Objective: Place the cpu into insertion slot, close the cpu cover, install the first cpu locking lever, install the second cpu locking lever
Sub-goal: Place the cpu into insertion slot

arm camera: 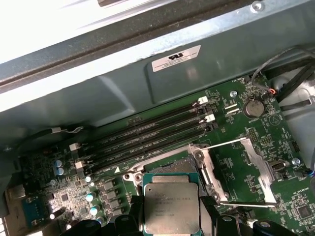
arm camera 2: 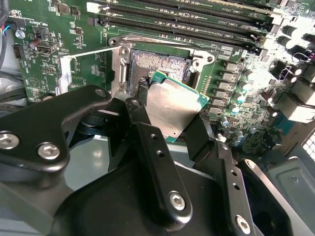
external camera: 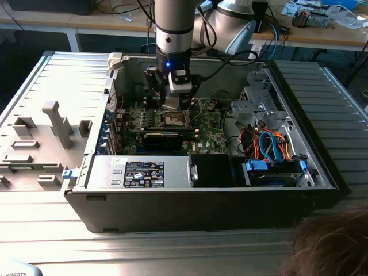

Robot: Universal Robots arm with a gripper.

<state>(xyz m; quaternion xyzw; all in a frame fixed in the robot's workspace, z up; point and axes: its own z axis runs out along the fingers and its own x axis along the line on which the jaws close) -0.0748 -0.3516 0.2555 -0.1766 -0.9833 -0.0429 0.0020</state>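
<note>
My gripper (arm camera 2: 170, 112) is shut on the cpu (arm camera 2: 173, 104), a flat square chip with a silvery-tan top, held by two opposite edges. In the second wrist view the cpu hangs tilted just over the near edge of the insertion slot (arm camera 2: 158, 63), whose pin field lies bare. In the first wrist view the cpu (arm camera: 171, 209) covers part of the insertion slot (arm camera: 173, 166). The cpu cover (arm camera: 257, 166) is swung open to the side of the slot, with thin wire levers (arm camera: 224, 144) raised beside it. In the exterior view the gripper (external camera: 172, 104) hovers over the slot (external camera: 174, 119) inside the computer case.
Long black memory slots (arm camera: 147, 132) run along one side of the socket. Capacitors (arm camera 2: 231, 120) and heat sinks stand on the green board (external camera: 210, 123). The case wall (external camera: 115, 86), a drive cage (external camera: 259, 109) and cable bundles (external camera: 270, 144) surround the board. A person's hair (external camera: 333, 241) shows at the front.
</note>
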